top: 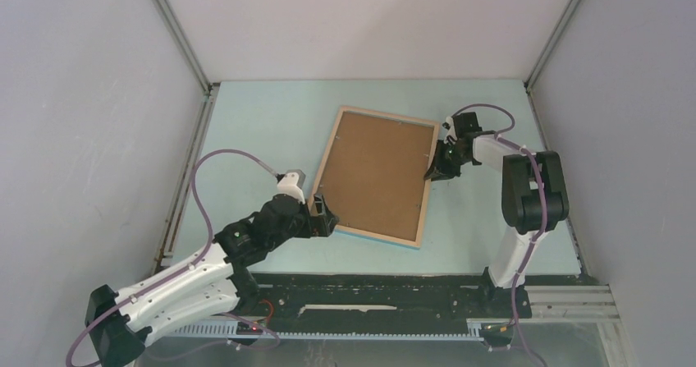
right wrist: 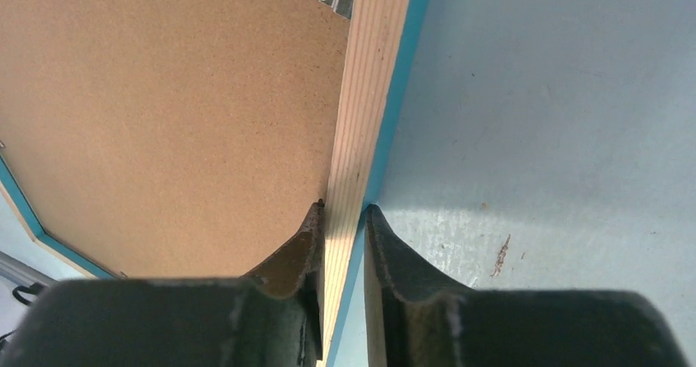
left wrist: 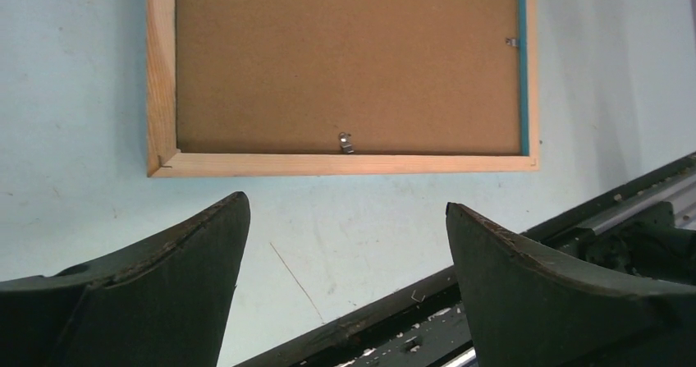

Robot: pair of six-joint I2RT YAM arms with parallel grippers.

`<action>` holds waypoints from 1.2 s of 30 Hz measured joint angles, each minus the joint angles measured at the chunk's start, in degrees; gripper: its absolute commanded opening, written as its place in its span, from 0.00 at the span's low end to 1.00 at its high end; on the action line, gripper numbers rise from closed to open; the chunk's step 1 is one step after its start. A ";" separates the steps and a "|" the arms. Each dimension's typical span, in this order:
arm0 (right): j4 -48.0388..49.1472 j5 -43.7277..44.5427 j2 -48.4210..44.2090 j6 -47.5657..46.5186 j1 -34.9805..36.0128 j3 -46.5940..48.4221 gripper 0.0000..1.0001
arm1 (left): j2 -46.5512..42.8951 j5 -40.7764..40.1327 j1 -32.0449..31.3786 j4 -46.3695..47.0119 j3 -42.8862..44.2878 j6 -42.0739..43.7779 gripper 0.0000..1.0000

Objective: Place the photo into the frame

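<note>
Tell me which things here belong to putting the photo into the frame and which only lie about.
Belong to the job: the frame, face down; right gripper, pinching its rail; left gripper, open, close to its edge. Not in view: the photo.
Only there: brown backing board inside the frame; metal clip on it; table.

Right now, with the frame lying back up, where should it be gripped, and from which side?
The frame by its right long rail, from the outer side: it lies flat, so only that thin raised rail offers a pinch, one finger over the board, one outside above the table. The right gripper is shut on it so.
</note>
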 measured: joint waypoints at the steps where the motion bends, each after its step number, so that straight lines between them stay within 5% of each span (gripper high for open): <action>1: -0.15 0.17 0.00 0.20 0.15 0.09 0.28 | 0.33 -0.39 0.02 0.00 0.00 0.31 0.98; 7: -1.53 3.37 -0.15 1.75 2.23 0.59 0.35 | 1.36 -1.97 0.04 -1.27 0.00 0.76 1.00; 12: -2.14 6.97 -1.77 3.76 4.59 -1.16 0.52 | 1.20 -2.45 0.07 -4.28 0.09 -0.11 1.00; 16: -1.79 8.13 -5.33 5.40 6.25 -5.25 0.53 | 0.17 -2.82 0.07 -7.74 0.37 -0.76 1.00; 29: 3.48 8.39 -12.20 9.84 8.37 -14.51 0.00 | -2.95 4.90 0.17 -6.97 5.51 -5.97 1.00; 36: 2.36 5.31 -15.34 12.17 8.66 -17.53 0.00 | 3.17 22.97 -0.15 3.13 6.88 -0.81 1.00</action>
